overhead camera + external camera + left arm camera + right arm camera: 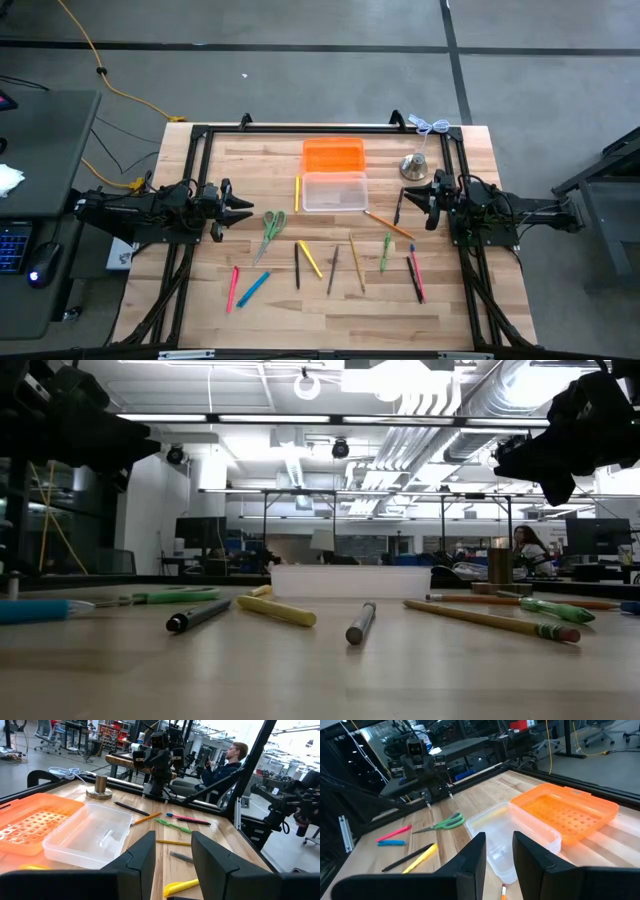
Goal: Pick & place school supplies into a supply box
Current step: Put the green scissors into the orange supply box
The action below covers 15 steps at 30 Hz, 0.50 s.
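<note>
Both grippers, left (243,208) and right (405,204), hung parted and empty (pens untouched) beside the clear supply box (335,192).

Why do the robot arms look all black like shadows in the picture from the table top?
In the low view, bright ceiling lights shine from behind, so the right gripper shows only as a dark shape, and the nearest bit of the table looks blurry. In the high view, the light is even and the clear supply box looks pale.
</note>
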{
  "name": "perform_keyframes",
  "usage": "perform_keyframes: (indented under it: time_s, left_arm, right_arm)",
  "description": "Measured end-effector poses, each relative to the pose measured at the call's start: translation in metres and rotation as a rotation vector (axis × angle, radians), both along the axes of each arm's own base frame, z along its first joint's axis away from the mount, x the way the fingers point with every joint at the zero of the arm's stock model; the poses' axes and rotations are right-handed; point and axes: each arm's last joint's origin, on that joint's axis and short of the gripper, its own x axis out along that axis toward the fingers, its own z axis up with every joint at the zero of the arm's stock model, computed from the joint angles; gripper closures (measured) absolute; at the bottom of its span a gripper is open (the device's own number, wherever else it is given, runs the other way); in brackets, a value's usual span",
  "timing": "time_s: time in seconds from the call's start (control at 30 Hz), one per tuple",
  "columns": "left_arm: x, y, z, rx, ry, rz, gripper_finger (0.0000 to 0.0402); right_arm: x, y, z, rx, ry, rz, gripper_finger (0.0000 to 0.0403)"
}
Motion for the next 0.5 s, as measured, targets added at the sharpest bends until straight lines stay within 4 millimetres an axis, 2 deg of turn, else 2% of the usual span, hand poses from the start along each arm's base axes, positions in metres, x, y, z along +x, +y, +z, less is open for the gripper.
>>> perform_keyframes:
  time_s: [0.27, 0.5]
  left_arm:
    - [0.0, 0.0003, 0.0001, 0.001, -0.002, 0.008, 0.0245]
    - [-0.0003, 0.0031, 0.0041, -0.007, -0.045, 0.108, 0.0245]
  right_arm:
    - [0.0, 0.0, 0.0, 0.0, 0.0, 0.0, 0.0329]
    - [0.0, 0.0, 0.0, 0.0, 0.0, 0.0, 0.0329]
